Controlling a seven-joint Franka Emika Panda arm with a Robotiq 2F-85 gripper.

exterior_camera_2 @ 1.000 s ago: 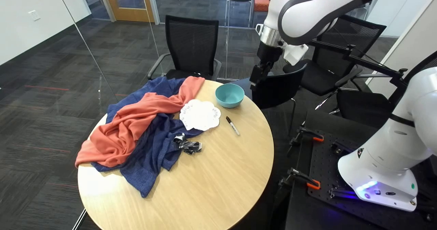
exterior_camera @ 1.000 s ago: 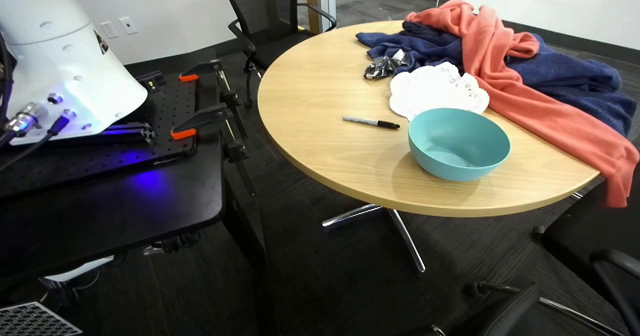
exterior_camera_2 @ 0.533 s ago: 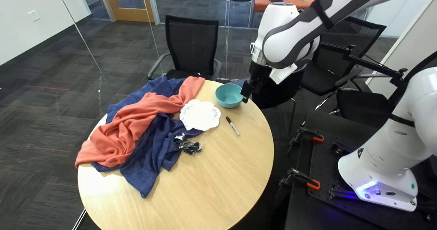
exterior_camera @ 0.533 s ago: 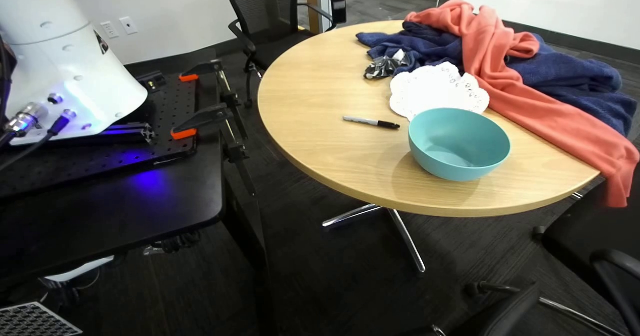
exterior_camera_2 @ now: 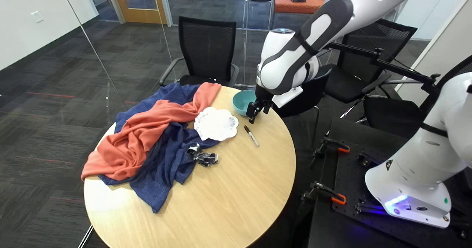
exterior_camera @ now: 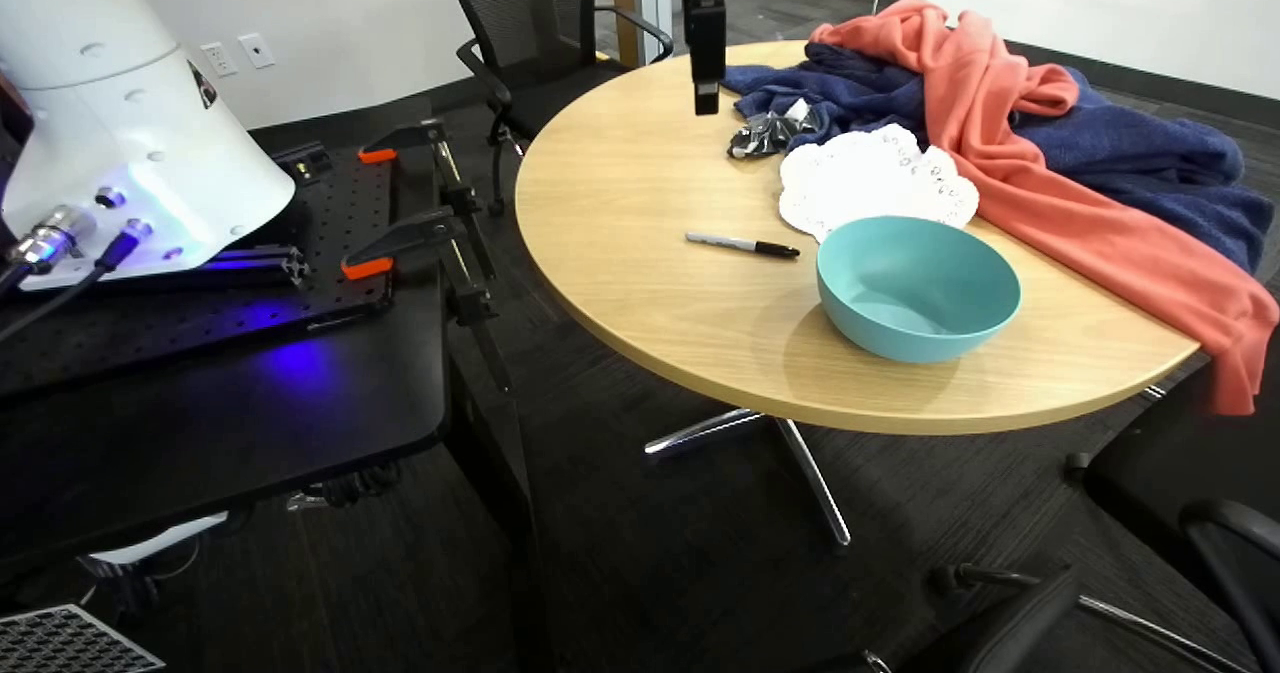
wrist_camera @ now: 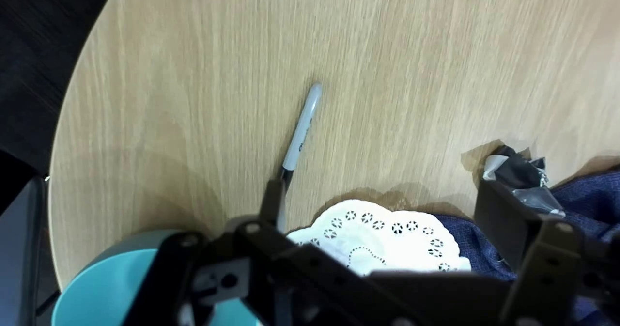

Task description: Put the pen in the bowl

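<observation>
Across the round wooden counter [exterior_camera: 640, 183], hardly anything of the job is done yet, as far as I can see. The teal bowl [exterior_camera: 900, 273] stands upright near the counter's edge, and I can look straight into it: no pen there. The pen [exterior_camera: 742, 244] lies flat on the wood near the bowl but apart from it, black cap toward the bowl, grey barrel pointing away. So the grasp, the lift, the carry and the drop are all left, and I'd judge the step in hand to be the approach. As for the white arm [exterior_camera_2: 328, 23], it stretches out from its base [exterior_camera_2: 409, 185], slopes down toward the counter and bends at the far end so that the fingers [wrist_camera: 503, 219] point downward. They stand wide apart with nothing held between them. In the wrist view one of them covers part of the pen's cap, yet in both exterior views a gap shows between fingertips and pen. They don't look lined up to me: the pen seems to lie toward one side of the opening, so I'd expect a sideways shift before they go down for it.
</observation>
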